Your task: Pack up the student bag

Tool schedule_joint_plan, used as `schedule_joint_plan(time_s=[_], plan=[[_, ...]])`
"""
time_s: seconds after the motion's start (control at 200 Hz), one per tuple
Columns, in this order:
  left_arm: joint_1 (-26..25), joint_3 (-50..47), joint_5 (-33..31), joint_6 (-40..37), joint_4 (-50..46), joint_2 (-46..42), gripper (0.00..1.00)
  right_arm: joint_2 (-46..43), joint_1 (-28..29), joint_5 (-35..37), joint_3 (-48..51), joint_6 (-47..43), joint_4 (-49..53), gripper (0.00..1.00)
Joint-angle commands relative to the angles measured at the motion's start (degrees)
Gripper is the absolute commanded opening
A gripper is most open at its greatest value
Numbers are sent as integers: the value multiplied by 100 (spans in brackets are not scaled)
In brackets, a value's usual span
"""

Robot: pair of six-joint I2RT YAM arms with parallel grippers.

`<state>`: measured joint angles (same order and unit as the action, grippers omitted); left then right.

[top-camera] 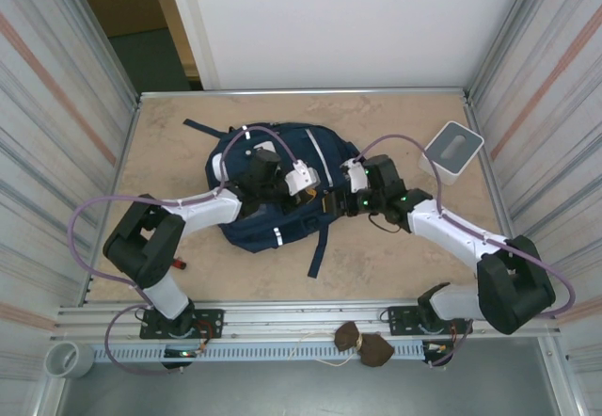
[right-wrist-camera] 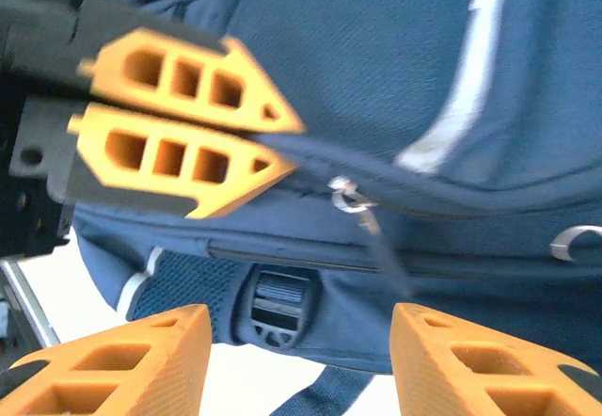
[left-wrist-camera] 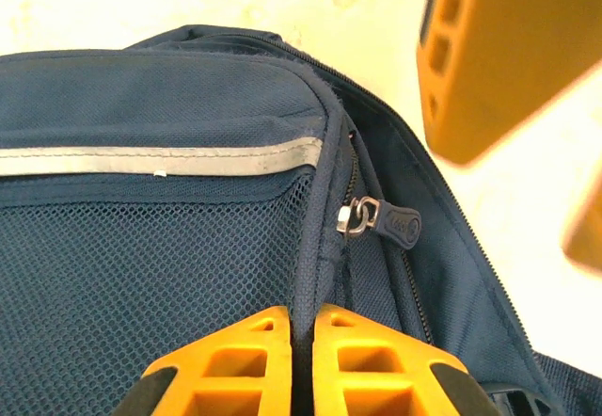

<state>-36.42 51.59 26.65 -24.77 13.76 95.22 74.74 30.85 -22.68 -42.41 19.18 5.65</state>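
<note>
Two grippers meet at the large navy-blue fabric backpack, which lies flat on the beige table. The left gripper pinches its seam fold. The right gripper stands parted and empty. The fabric is judged soft and yielding, so grasp the metal zipper pull.

Bits along the table edges
White open-topped box at the far right corner; small red item near the left edge.

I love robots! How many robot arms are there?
2. The left arm reaches over the student bag from the left; the right arm reaches it from the right. None looks hidden.
</note>
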Motion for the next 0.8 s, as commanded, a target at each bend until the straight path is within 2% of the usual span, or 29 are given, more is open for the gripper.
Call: schedule_joint_plan(time_s=[0.0,0.15,0.456,0.797], plan=[[83,-88,612,728,613,-302,0,1,68,391,268,-154,-779,48],[107,-148,705,731,569,-377,0,19,79,613,421,-212,-1121,45],[154,-250,803,843,726,-386,0,407,127,571,273,-358,-1399,39],[161,-205,769,769,535,-353,0,742,263,630,176,-369,-1608,21]])
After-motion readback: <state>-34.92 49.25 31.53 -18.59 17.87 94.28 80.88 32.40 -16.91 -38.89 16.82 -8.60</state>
